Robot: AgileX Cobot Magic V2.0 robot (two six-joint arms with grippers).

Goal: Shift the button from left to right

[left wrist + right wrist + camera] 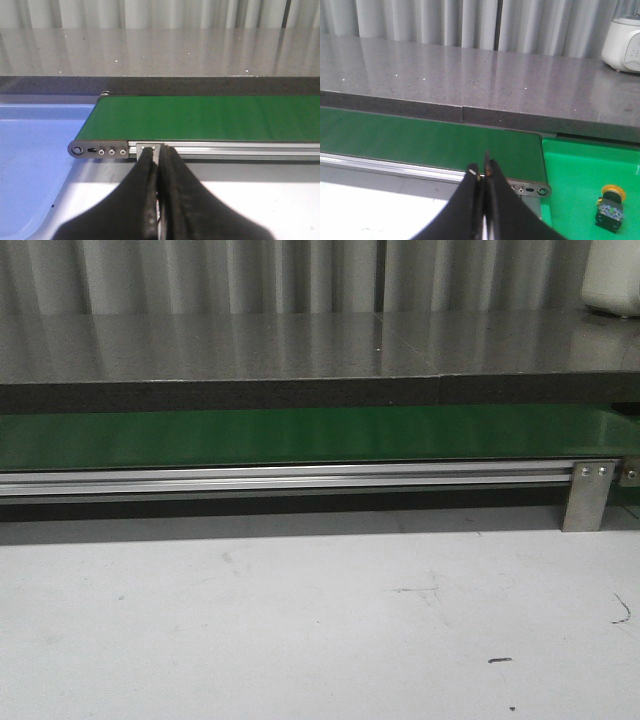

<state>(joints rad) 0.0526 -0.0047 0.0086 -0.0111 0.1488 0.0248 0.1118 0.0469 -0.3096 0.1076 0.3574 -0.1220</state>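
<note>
The button (610,208), a yellow-orange round cap on a black blocky body, lies in the bright green tray (580,170) past the end of the conveyor; it shows only in the right wrist view. My right gripper (481,172) is shut and empty, in front of the green belt (430,142), well apart from the button. My left gripper (158,152) is shut and empty, in front of the conveyor's other end by the rail bracket. Neither gripper shows in the front view.
A green conveyor belt (300,435) with an aluminium side rail (280,480) runs across the white table (300,620). A blue tray (35,150) lies past the belt's other end. A grey counter (300,345) stands behind, with a white appliance (622,45) on it.
</note>
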